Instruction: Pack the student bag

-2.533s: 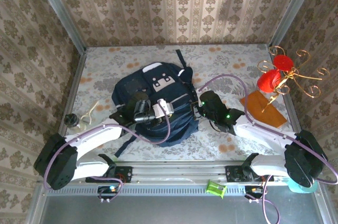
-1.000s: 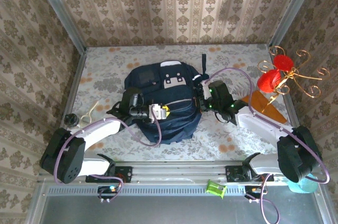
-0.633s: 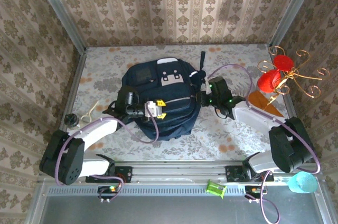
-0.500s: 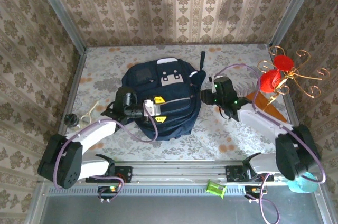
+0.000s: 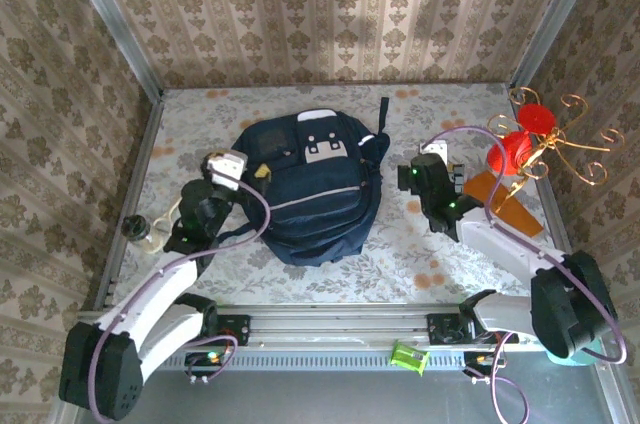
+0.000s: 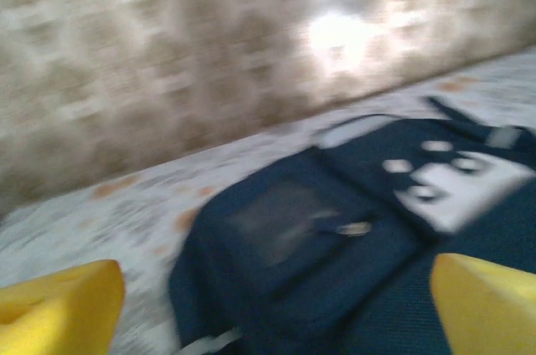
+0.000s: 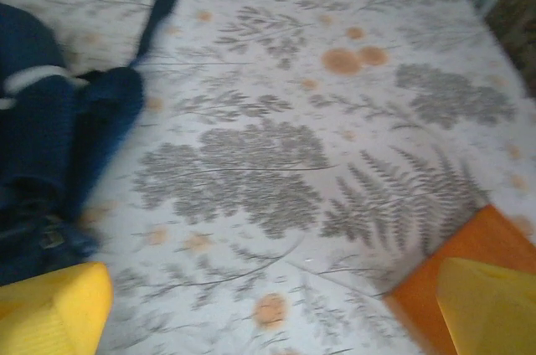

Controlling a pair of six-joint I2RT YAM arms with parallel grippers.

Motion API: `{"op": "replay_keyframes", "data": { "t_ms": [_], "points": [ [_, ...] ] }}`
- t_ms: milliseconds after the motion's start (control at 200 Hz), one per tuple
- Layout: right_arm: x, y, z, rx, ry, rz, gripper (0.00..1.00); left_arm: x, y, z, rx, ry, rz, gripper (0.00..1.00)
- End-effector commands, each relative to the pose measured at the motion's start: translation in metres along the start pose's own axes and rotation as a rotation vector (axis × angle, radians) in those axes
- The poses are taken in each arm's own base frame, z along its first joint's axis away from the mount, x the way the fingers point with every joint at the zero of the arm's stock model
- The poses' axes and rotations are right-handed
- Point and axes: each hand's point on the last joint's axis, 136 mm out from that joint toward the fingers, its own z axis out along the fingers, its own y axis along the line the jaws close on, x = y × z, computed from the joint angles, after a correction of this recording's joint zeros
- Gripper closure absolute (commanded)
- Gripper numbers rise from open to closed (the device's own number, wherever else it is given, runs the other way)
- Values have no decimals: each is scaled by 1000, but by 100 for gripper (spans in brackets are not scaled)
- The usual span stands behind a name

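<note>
Left gripper (image 6: 276,298), right gripper (image 7: 272,305), student bag (image 5: 312,199) between

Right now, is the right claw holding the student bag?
No, the right claw stands open over bare tablecloth, with the student bag off to its left.

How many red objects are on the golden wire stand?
2: the upper red object near the golden stand's top; the lower red object just beneath. Others may be hidden.
</note>
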Motion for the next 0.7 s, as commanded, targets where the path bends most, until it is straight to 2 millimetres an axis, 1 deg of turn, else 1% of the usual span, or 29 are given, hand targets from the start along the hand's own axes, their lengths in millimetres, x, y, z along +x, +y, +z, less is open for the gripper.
{"op": "replay_keyframes", "data": {
  "t_ms": [0,75,190,210,220,250,295,360,430,460,510,530,540,585,620,670,695],
  "points": [
    [-19,-27,7,177,-99,-49,0,49,65,-18,-341,128,-50,0],
    [-17,-24,17,146,-127,-66,0,64,82,-21,-388,150,-72,0],
    [-4,-21,36,95,-130,-66,0,86,99,-15,-425,203,-101,0],
    [-3,-22,37,89,-137,-63,0,90,100,-12,-422,213,-105,0],
    [4,-21,42,86,-123,-73,0,93,100,-10,-421,218,-107,0],
    [11,-21,49,75,-119,-76,0,97,101,-6,-417,221,-107,0],
    [10,-23,52,70,-126,-82,0,102,100,1,-405,211,-100,0],
    [6,-19,53,12,-167,-72,0,108,96,13,-371,195,-63,0],
    [5,-25,54,0,-201,-56,0,106,97,24,-364,165,-38,0],
    [7,-28,56,-15,-218,-31,0,108,98,28,-360,171,-49,0],
    [11,-38,60,-15,-222,21,0,115,101,35,-350,180,-80,0],
    [13,-41,60,-14,-218,44,0,121,103,38,-352,188,-89,0],
    [14,-42,61,-24,-216,53,0,120,103,39,-353,179,-92,0],
    [16,-46,63,-49,-221,85,0,134,99,44,-329,182,-91,0],
    [19,-49,65,-57,-217,108,0,129,100,47,-338,141,-61,0],
    [26,-49,70,-69,-213,121,0,131,95,47,-309,187,-78,0],
    [23,-49,72,-69,-242,122,0,133,94,49,-302,201,-78,0]
  ]
}}
